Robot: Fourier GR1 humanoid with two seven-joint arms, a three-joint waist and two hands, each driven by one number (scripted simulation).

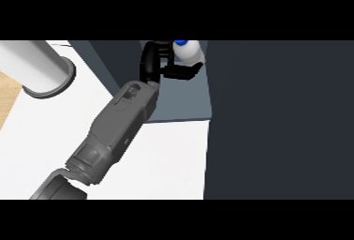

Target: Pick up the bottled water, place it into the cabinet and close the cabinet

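Left hand [160, 65] curled round bottled water [189, 51], blue cap up, w/in cabinet [183, 101] opening; cabinet door open. Right hand not seen.

Forearm: one grey forearm [117, 126] runs from the lower left edge up toward the top centre, over the white tabletop [176, 159].
Hand: this is the left hand; it is black, fingers [149, 58] arched up and over, thumb [183, 71] stretched to the right.
Bottled water [190, 52]: pale body, blue cap, tilted to the left at the top edge, just right of the fingers; the thumb lies across its lower part.
Cabinet [183, 101]: grey-blue floor under the hand and bottle.
Dark panel [276, 117]: fills the right side, edge beside the bottle.
White cylinder [38, 65]: upper left on the tabletop, grey rim, well apart from the hand.
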